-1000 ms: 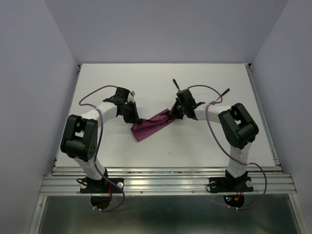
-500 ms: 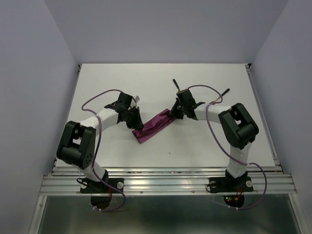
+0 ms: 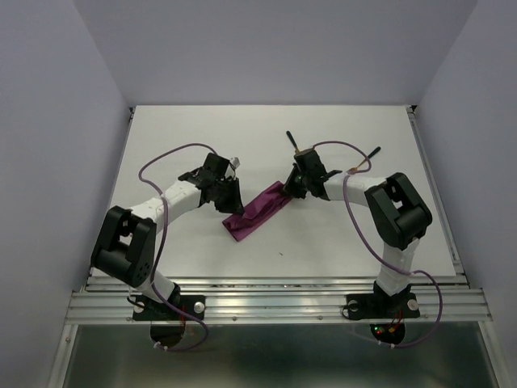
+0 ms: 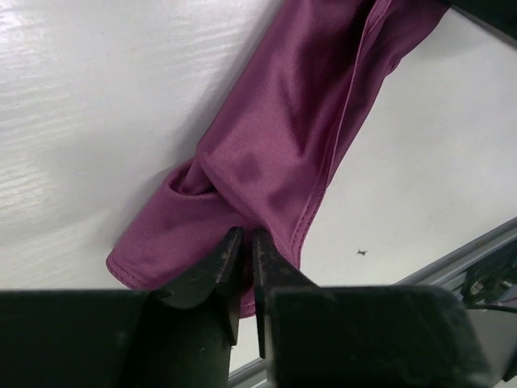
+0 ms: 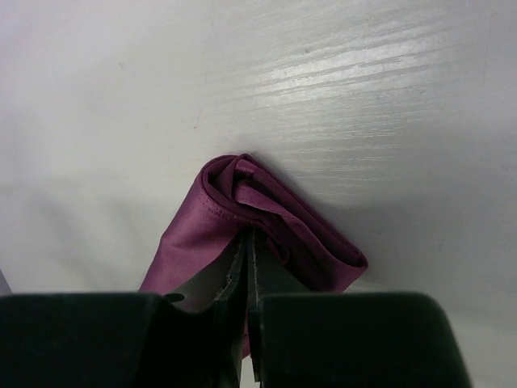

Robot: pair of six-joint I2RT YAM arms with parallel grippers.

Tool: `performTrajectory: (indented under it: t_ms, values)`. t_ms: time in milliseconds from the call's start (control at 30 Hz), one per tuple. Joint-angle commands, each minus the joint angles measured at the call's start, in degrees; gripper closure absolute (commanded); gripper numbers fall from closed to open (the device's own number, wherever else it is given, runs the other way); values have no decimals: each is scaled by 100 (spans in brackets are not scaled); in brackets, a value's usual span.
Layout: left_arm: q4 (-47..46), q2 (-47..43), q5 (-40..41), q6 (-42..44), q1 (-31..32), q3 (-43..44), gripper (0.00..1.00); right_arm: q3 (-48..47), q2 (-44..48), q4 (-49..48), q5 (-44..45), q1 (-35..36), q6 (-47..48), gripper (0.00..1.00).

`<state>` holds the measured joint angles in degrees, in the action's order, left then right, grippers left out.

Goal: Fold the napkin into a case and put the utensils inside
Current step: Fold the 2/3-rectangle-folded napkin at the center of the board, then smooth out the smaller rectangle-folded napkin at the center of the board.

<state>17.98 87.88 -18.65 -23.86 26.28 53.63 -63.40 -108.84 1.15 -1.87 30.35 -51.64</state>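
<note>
From above, the napkin (image 3: 257, 212) lies in the middle of the white table (image 3: 202, 129) as a narrow purple strip. It runs on a slant from its near-left end to its far-right end. The left gripper (image 3: 230, 196) sits at the left side of the strip near the near end. The right gripper (image 3: 291, 188) is down on the far-right end. A black-handled utensil (image 3: 293, 142) lies on the table just beyond the right gripper, apart from the cloth. A second utensil (image 3: 368, 153) lies farther right, near the right arm and its purple cable. Both are outside the napkin.

In the left wrist view, the napkin (image 4: 283, 137) stretches away from the camera toward the upper right. It is folded over lengthwise, with a seam line along it and a soft crease near its rounded near end. The left gripper (image 4: 245, 236) has its tips at the cloth's near edge, and a thin slit shows between the two fingers (image 4: 218, 267). I cannot tell whether any cloth is caught in that slit. Bare table (image 4: 97, 121) shows on both sides, with a metal rail (image 4: 485, 250) at the lower right.

In the right wrist view, the right gripper (image 5: 246, 238) has its fingers pressed together on the napkin (image 5: 218, 218). The layered end of the cloth bunches into folds just past the tips and rests on the table (image 5: 363, 81).
</note>
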Motion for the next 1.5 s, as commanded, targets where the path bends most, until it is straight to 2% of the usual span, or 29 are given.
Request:
performTrajectory:
  t_ms: [0, 33, 67, 167, 233, 367, 433, 533, 567, 700, 933, 1167, 1467]
  values:
    - [39, -368, 213, 136, 17, 411, 74, 73, 319, 70, 161, -55, 180, 92]
    - [57, -359, 257, 136, 17, 490, 72, 73, 337, 70, 161, -55, 198, 92]
    - [83, -333, 388, 118, 17, 517, 65, 64, 354, 79, 161, -55, 207, 92]
    - [66, -298, 503, 66, 17, 622, 57, 47, 372, 96, 161, -55, 242, 92]
    - [13, -280, 608, 22, 26, 693, 48, 38, 363, 96, 143, -55, 251, 92]
    - [-40, -131, 635, 4, 52, 790, 48, 29, 346, 105, 117, -55, 259, 92]
    - [-57, -52, 600, -14, 140, 807, 52, 20, 337, 114, 90, -55, 268, 92]
    - [-172, 124, 477, -84, 324, 755, 67, 3, 328, 105, 81, -55, 277, 92]
    - [-198, 168, 451, -119, 360, 728, 77, 3, 328, 105, 73, -55, 277, 92]
    - [-312, 370, 389, -286, 448, 492, 99, -41, 372, 122, 20, -55, 329, 92]
    - [-391, 520, 398, -330, 465, 52, 100, -94, 749, 228, 90, -55, 567, 88]
    - [-374, 608, 442, -304, 465, 51, 100, -155, 987, 246, 3, -55, 760, 77]
    - [-418, 415, 451, -321, 465, 104, 100, -50, 653, 254, -270, -55, 901, 76]
